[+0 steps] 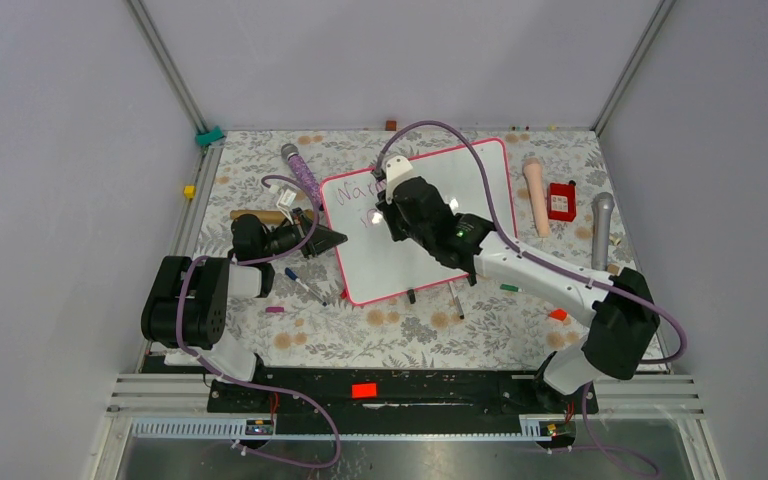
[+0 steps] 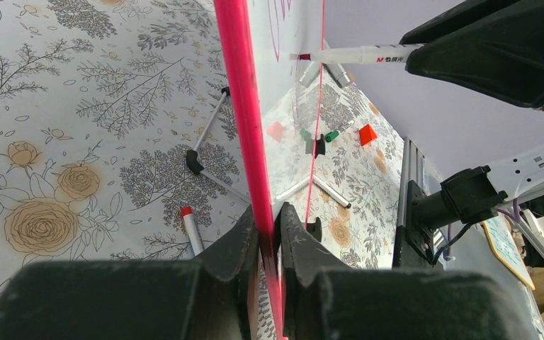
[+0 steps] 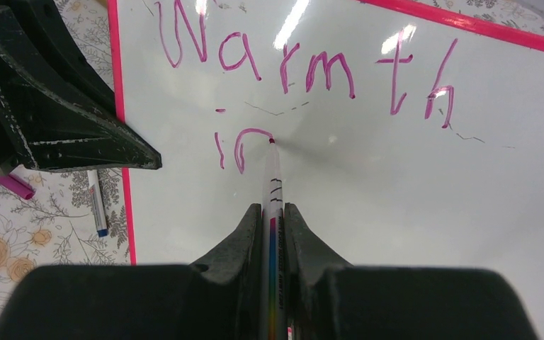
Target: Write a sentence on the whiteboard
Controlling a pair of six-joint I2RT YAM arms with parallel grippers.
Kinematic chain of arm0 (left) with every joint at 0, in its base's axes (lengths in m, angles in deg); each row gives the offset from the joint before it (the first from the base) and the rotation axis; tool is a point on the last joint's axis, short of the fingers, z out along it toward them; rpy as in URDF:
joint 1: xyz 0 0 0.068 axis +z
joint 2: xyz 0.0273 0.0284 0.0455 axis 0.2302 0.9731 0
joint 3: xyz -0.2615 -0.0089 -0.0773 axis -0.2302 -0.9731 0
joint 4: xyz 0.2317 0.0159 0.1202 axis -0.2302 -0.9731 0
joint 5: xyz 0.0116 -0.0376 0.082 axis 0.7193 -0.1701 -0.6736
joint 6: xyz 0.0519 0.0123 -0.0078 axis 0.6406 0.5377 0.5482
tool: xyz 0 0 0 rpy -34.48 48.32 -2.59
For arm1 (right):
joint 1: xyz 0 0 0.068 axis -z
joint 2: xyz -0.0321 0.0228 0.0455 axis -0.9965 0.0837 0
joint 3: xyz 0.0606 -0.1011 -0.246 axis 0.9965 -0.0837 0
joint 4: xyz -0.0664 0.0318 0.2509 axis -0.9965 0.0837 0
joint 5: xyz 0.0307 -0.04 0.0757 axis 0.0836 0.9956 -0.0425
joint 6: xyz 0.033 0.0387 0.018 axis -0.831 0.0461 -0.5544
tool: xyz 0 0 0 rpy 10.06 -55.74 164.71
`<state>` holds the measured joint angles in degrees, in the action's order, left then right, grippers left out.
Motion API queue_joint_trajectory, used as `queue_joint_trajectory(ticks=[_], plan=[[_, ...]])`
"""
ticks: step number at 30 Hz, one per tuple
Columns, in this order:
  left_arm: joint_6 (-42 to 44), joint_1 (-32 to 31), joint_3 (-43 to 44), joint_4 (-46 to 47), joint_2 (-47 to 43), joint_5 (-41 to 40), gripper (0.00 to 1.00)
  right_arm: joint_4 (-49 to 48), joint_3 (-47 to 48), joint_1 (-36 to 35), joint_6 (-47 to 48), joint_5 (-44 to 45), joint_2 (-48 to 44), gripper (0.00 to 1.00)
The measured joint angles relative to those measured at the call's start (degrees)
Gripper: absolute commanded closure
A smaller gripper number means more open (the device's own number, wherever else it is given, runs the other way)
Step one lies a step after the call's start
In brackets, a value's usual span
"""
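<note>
The whiteboard is held at a tilt above the floral table, white with a pink-red frame. The sentence reads "Warmth" in purple-pink on the top line, with "in" partly drawn below. My right gripper is shut on a white marker whose tip touches the board at the top of the "n". It sits over the board's upper left part in the top view. My left gripper is shut on the board's left frame edge, also seen from above.
Loose markers lie near the board's front edge, and one with a red cap. A purple wand and wooden stick lie at the left. A beige handle, red box and grey microphone lie at the right.
</note>
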<state>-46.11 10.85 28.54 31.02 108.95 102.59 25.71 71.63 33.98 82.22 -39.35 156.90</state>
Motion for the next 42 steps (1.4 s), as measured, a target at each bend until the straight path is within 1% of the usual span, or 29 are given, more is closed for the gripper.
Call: queue_joint_trajectory(ticks=[11,19,26,33,39,42], plan=[[0.0,0.0,0.0,0.0,0.0,0.0,1.0,1.0,-4.0,0.0,-0.9,-1.7,-2.3,1.0],[0.0,0.0,0.0,0.1,0.0,0.2,1.0,4.2,-4.4,0.3,-1.7,-2.3,-4.7,1.0],[0.0,0.0,0.4,-0.3,0.3,0.5,1.0,3.5,-5.7,1.0,-1.9,-3.0,-14.7,1.0],[-0.2,0.3,3.3,-3.7,2.3,2.1,1.0,1.1,-11.3,4.2,-2.4,-3.1,-22.8,1.0],[-0.2,0.7,3.7,-4.7,2.4,2.6,1.0,0.6,-11.0,6.4,-2.4,-4.2,-23.3,1.0],[-2.0,1.0,3.8,-2.3,3.8,3.2,1.0,0.6,-8.3,7.1,-2.3,-4.5,-21.8,1.0]])
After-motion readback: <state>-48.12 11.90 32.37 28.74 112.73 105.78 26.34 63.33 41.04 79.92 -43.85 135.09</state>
